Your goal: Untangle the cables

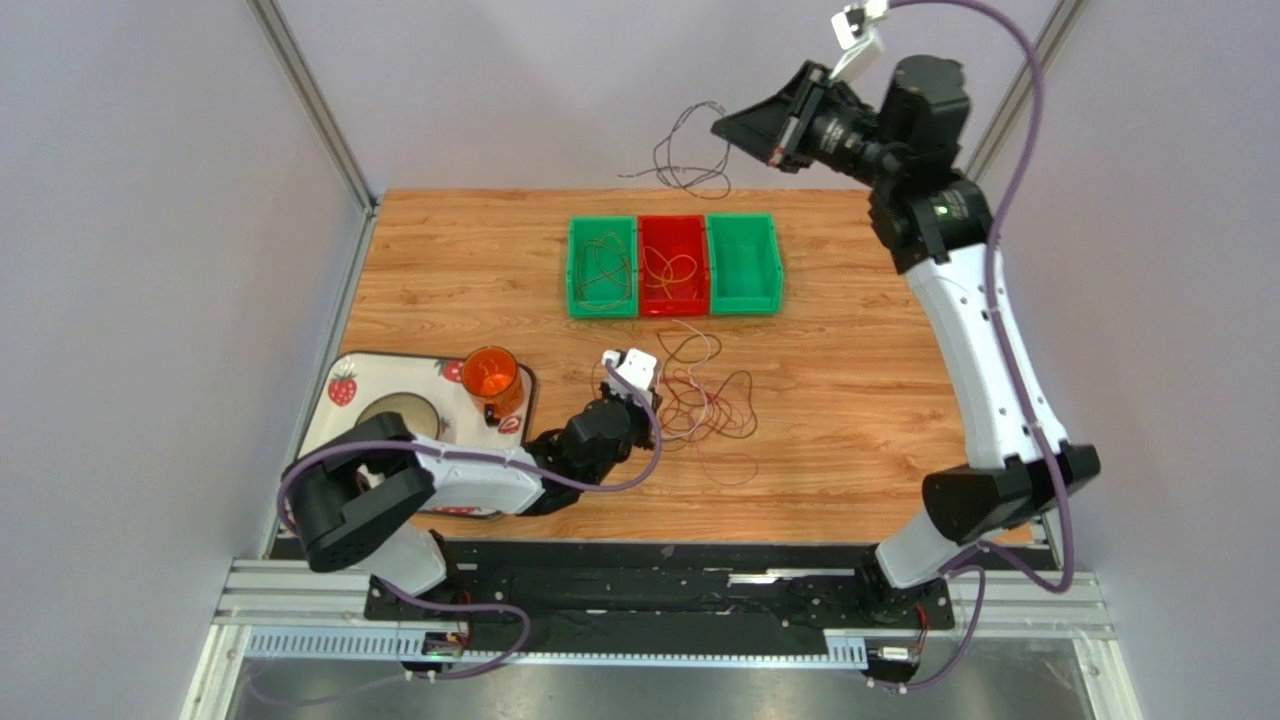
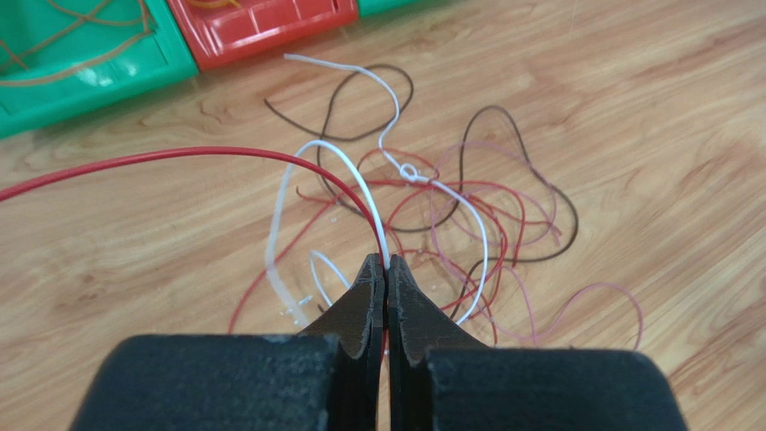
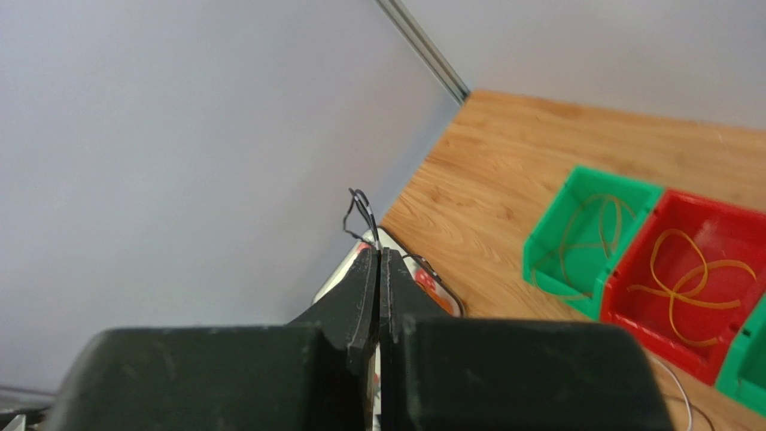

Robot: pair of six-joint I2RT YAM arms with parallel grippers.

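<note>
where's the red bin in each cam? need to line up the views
Top external: red bin at centre, on the far half of the table, middle of three bins.
Left wrist: red bin at the top edge, left of centre, cut off by the frame.
Right wrist: red bin at the right edge, lower half.
Shared landmark: the green bin against its left side.

Red, white, brown cables [image 2: 412, 173]; green bins [image 1: 745, 308]; red bin [image 1: 672, 311]; orange cup [image 1: 490, 372]; strawberry-print tray [image 1: 361, 371]
</note>
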